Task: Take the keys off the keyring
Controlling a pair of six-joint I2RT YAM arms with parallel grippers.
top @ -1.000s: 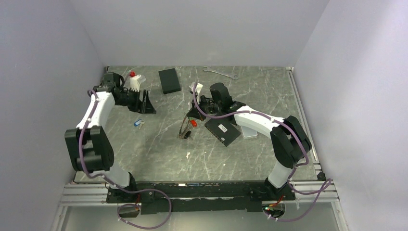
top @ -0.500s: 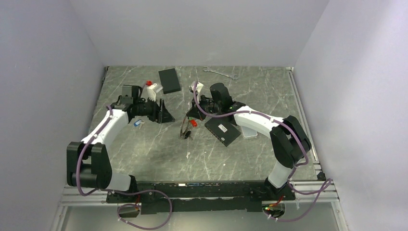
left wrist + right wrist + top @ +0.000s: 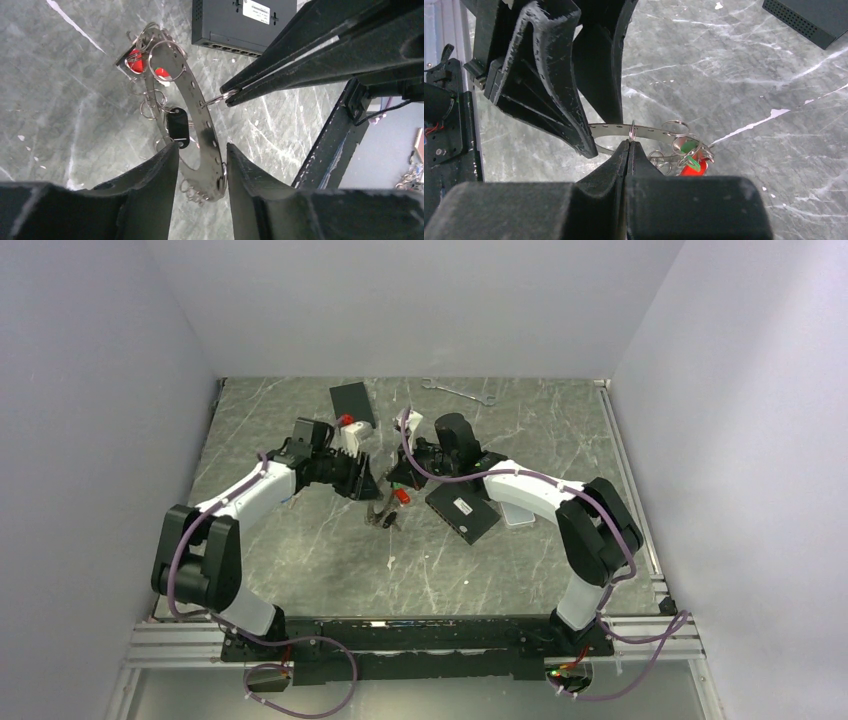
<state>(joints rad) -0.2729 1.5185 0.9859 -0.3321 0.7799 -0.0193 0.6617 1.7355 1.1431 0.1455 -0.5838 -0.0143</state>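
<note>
The keyring (image 3: 192, 95) is a wide grey metal band with punched holes and small split rings, hanging from my right gripper above the marble table (image 3: 300, 540). On it hang keys with red tags (image 3: 134, 59), a dark tag (image 3: 177, 125) and a green tag (image 3: 689, 150). My right gripper (image 3: 631, 143) is shut on one small split ring on the band's edge. My left gripper (image 3: 202, 146) is open and straddles the band's lower end; its right finger is at the band's edge, with a gap on the left. In the top view both grippers meet over the keyring (image 3: 383, 510).
A black network box (image 3: 462, 510) lies just right of the keyring, under the right arm. A flat black box (image 3: 350, 400) and a silver wrench (image 3: 458, 392) lie at the back. The left gripper's fingers (image 3: 554, 75) stand close in front of the right wrist camera.
The left arm has swung from the back left of the table to the keyring, and its jaws have narrowed round the band. The right arm has kept still, shut on its small ring.
</note>
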